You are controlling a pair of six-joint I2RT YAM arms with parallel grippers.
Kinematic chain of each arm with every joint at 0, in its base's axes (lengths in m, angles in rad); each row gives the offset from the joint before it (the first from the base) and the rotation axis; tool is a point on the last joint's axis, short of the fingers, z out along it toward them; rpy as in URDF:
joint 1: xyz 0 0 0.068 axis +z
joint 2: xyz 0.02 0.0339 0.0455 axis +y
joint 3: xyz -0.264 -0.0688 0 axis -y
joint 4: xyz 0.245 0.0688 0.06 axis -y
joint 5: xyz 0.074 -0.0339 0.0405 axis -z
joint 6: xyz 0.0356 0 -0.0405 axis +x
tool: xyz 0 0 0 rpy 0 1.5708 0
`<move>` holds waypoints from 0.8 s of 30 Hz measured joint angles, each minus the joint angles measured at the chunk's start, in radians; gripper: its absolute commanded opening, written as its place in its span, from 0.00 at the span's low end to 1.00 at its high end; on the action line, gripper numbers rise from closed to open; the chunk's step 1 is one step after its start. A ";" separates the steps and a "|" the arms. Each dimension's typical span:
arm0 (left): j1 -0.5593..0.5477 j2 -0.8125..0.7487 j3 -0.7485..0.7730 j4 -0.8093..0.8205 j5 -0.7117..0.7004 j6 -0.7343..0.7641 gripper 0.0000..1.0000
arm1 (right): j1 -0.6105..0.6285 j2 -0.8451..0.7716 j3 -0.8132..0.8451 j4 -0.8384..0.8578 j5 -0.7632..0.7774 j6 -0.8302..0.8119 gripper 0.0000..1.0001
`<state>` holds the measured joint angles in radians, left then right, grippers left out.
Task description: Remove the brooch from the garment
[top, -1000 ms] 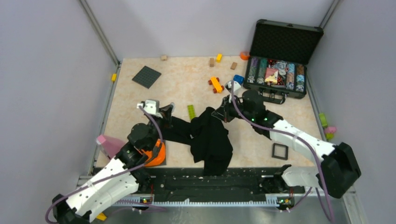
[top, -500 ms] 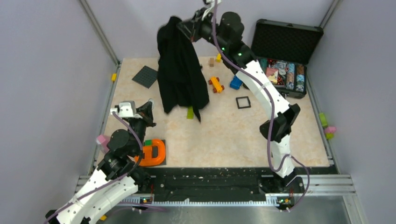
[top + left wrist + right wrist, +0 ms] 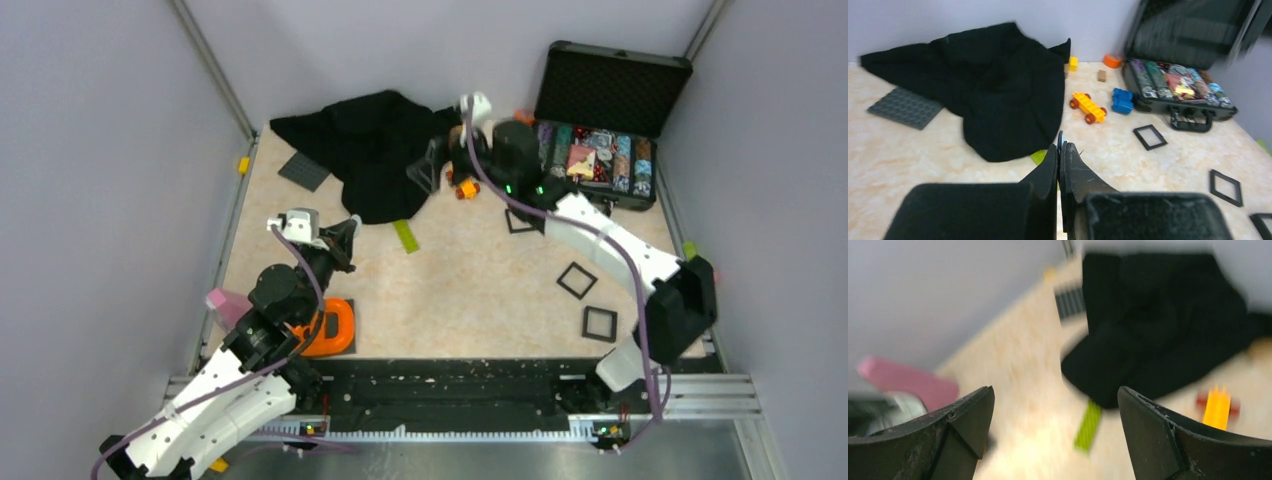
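Observation:
The black garment lies crumpled at the back of the table, also visible in the left wrist view and the right wrist view. My right gripper stands open just right of the cloth, with nothing between its fingers. My left gripper hovers over the near left of the table, apart from the cloth. It is shut on a thin disc seen edge-on, the brooch, which shows a sliver of white at its rim.
An open case of poker chips stands at the back right. Black square frames lie right of centre. A green brick, a yellow toy car, a grey baseplate and an orange object lie around.
The right arm lifted the garment off the middle, carried it to the back left and let it go; its jaws opened. The left gripper stayed shut and ended up nearly where it was.

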<state>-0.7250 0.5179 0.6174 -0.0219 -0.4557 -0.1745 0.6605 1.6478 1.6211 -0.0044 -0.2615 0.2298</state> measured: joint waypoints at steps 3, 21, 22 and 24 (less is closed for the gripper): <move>0.001 0.014 -0.009 0.028 0.071 -0.019 0.00 | 0.000 -0.170 -0.375 0.022 0.015 0.006 0.88; 0.036 0.252 -0.064 0.406 0.688 -0.340 0.00 | -0.002 -0.803 -1.168 0.446 -0.338 0.111 0.62; 0.039 0.263 -0.068 0.439 0.719 -0.358 0.00 | -0.002 -0.802 -1.170 0.474 -0.353 0.121 0.60; 0.045 0.293 -0.070 0.511 0.795 -0.394 0.00 | -0.002 -0.801 -1.176 0.541 -0.373 0.147 0.55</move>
<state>-0.6804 0.8108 0.5476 0.4892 0.3393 -0.5686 0.6586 0.8467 0.4446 0.5362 -0.6342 0.3767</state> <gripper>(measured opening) 0.018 0.606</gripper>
